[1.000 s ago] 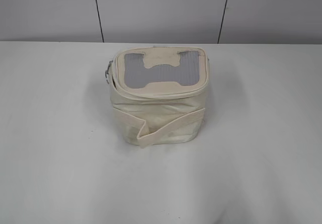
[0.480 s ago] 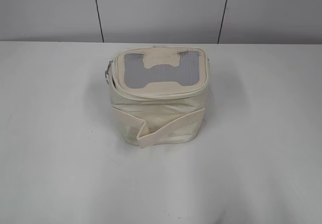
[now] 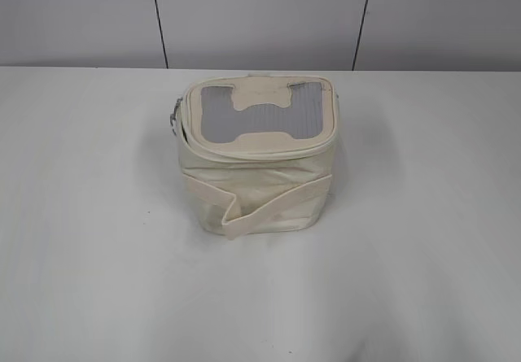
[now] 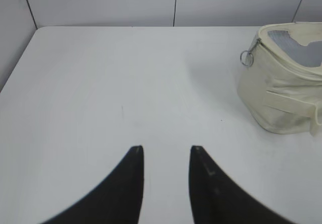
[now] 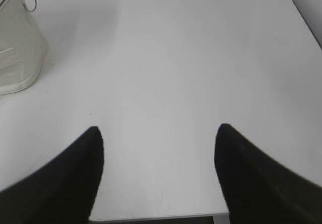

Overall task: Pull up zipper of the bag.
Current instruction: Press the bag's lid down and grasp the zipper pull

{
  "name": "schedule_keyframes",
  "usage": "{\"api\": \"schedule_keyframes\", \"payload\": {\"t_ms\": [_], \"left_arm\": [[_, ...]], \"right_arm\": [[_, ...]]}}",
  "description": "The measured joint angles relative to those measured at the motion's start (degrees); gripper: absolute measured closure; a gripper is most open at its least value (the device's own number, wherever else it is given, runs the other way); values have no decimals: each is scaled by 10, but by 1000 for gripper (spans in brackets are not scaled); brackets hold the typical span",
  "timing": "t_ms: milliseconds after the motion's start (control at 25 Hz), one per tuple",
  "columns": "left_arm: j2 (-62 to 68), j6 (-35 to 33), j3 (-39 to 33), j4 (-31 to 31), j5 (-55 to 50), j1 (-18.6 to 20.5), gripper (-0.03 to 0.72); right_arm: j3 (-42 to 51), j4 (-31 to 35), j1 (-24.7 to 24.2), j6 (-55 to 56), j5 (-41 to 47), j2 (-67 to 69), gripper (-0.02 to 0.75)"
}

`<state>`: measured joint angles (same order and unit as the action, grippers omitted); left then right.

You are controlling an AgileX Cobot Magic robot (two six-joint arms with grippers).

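The cream-beige bag [image 3: 256, 154] stands on the white table [image 3: 81, 215], its grey mesh lid and bone-shaped patch facing up and a flat strap across its front. The zipper [image 3: 259, 154] runs round the lid rim. A silver ring pull [image 3: 172, 119] hangs at the bag's left end; it also shows in the left wrist view [image 4: 246, 58]. Another ring pull [image 5: 30, 2] shows in the right wrist view on the bag [image 5: 17, 48]. My left gripper [image 4: 166, 148] is open and empty, well left of the bag [image 4: 282, 83]. My right gripper [image 5: 158, 131] is wide open and empty, right of it. Neither gripper shows in the exterior view.
Grey wall panels [image 3: 260, 16] rise behind the table. The table's near edge [image 5: 161, 217] lies just under my right gripper. The left table edge [image 4: 15, 63] meets a wall panel.
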<state>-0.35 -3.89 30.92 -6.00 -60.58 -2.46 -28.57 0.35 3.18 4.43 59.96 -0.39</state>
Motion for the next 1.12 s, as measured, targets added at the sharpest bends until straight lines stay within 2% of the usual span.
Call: {"api": "schedule_keyframes", "payload": {"t_ms": [480,680,840,1120], "left_arm": [[0,0,0,-4,2,-1,442],[45,0,46,-64,81,-12,442],[125,0,72,-81,141,-12,442],[274,-20,78,-153,215,-24,442]], "right_arm": [[0,0,0,0,0,0,195],[-6,-3,0,-2,-11,1,195],[-23,-15,0,-4,-87,55,195],[-53,-3,0,-10,-242,269,195]]}}
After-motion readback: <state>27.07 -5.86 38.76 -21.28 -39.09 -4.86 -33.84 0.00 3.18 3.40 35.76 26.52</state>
